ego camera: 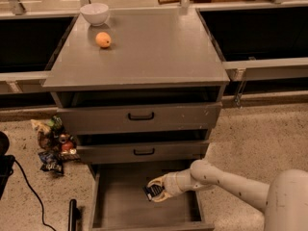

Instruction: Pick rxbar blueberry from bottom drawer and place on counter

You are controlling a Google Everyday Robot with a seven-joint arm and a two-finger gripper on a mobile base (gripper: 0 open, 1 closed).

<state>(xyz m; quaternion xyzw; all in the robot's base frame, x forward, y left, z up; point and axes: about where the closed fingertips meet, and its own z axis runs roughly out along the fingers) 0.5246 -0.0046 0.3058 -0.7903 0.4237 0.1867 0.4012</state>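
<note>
Clenching the rxbar blueberry (153, 192), hand (158, 190) inside the open bottom drawer (120, 207), right of middle

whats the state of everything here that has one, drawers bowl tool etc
bottom drawer, pulled open
middle drawer, shut
top drawer, shut
tool, over the open bottom drawer, shut on the rxbar blueberry
rxbar blueberry, gripped in the tool, not yet on the counter
white bowl, upright on the counter
orange, loose on the counter near the bowl
</note>
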